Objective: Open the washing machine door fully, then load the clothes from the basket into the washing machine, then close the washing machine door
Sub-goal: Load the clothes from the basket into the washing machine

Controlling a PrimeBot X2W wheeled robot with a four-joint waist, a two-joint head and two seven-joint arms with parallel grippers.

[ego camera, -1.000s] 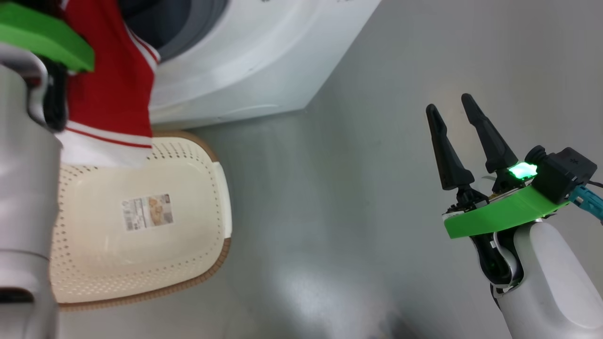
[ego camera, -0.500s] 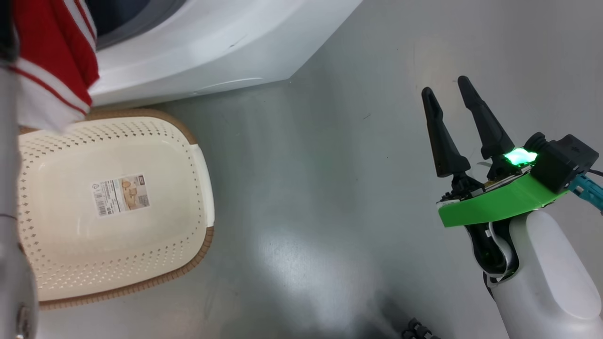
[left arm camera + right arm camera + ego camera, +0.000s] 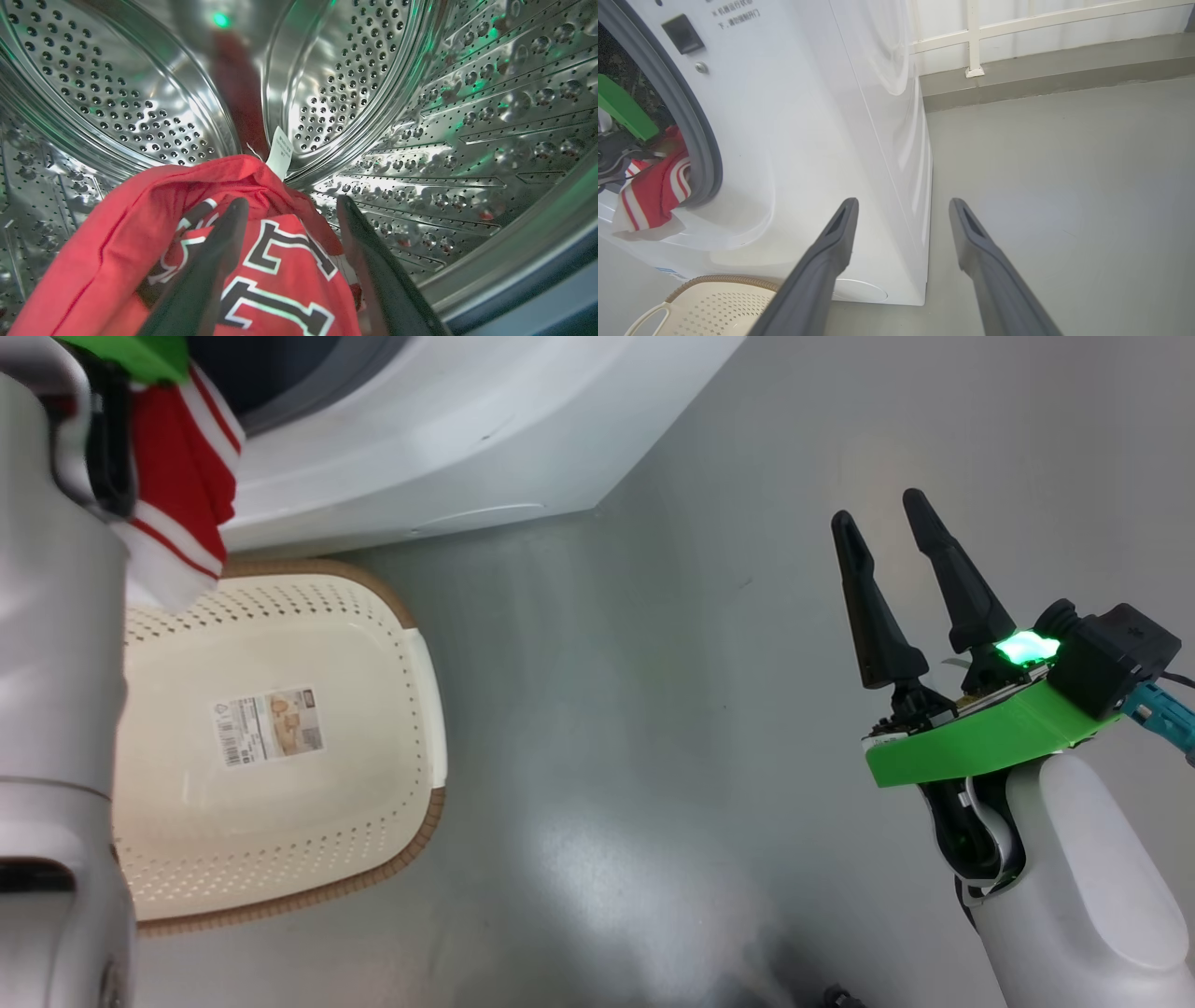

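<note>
Left wrist view looks into the steel drum (image 3: 140, 93) of the washing machine (image 3: 448, 439), where the clothes (image 3: 140, 242) lie as a red bundle with black-and-white lettering and a small white label (image 3: 280, 151) sticking up. The left gripper (image 3: 289, 205) is just above the bundle, fingers spread wide with fabric showing between them and nothing pinched.

In the right wrist view a red-and-white striped hem (image 3: 649, 200) trails out over the grey gasket (image 3: 698, 140) at the lower edge of the opening, beside the left arm's green bracket (image 3: 621, 107), so cloth and wrist both sit in the doorway.

Below that hem, the basket (image 3: 420, 709) stands on the grey floor (image 3: 607, 709), close against the machine's front, its sticker (image 3: 271, 726) showing on the bottom. The pale left forearm (image 3: 56, 663) hides the basket's left side in the head view.

The right gripper (image 3: 878, 509) hangs over bare floor, well apart from basket and machine, fingers parted wide and holding nothing. A white railing (image 3: 973, 42) runs along the wall beyond the machine's far corner.
</note>
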